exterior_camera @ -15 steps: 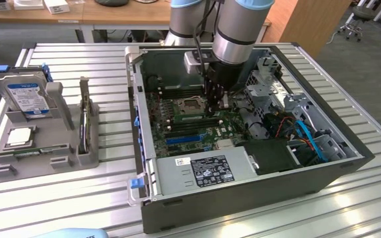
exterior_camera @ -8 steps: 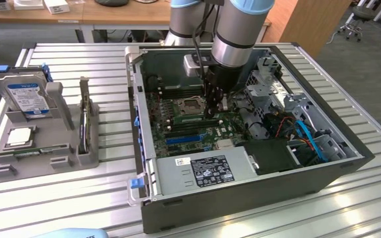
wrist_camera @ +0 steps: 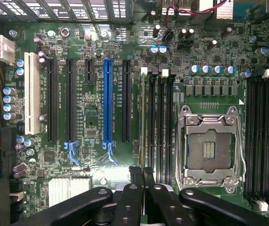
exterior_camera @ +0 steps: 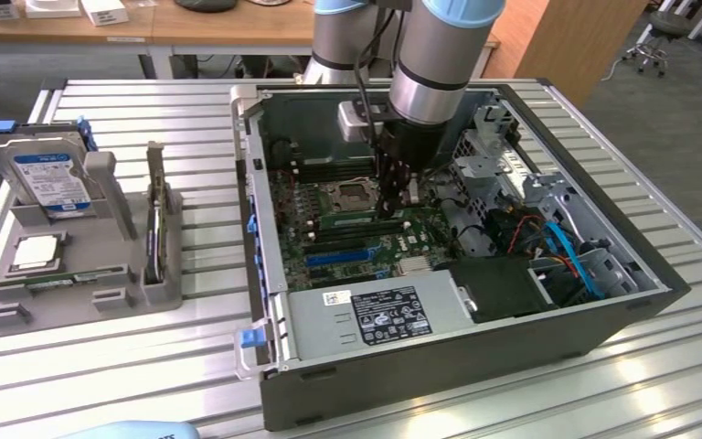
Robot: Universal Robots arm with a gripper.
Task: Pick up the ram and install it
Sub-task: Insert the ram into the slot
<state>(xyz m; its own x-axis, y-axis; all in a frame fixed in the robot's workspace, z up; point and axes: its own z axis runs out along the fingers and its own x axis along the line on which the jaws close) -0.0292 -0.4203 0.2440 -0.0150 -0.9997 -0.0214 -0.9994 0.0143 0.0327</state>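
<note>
Tool (wrist_camera: 141, 175) clamped on the ram (wrist_camera: 144, 117), held edge-on at the memory slots (wrist_camera: 162, 122) just beside the processor socket (wrist_camera: 209, 150); seating cannot be judged. Hazard: if the stick sits askew of its slot, downward pressure could bend it or damage the contacts.

Slatted metal desk (exterior_camera: 107, 366) carries an open dark PC case (exterior_camera: 449, 366), centre-right of the exterior view. Inside: green motherboard (exterior_camera: 326, 206), CPU socket (exterior_camera: 354, 193) with pins bare, silver power supply (exterior_camera: 382, 315) with a labelled top at the near wall, blue cables (exterior_camera: 570, 251) at lower right. Wrist view: one blue slot (wrist_camera: 108, 101) among black slots (wrist_camera: 71, 101), a white slot (wrist_camera: 32, 92) beyond them. Grey holder (exterior_camera: 95, 238), left of frame, carries an upright hard drive (exterior_camera: 48, 178) and a flat silver processor (exterior_camera: 37, 251). Office chair (exterior_camera: 656, 37) upper right.
</note>
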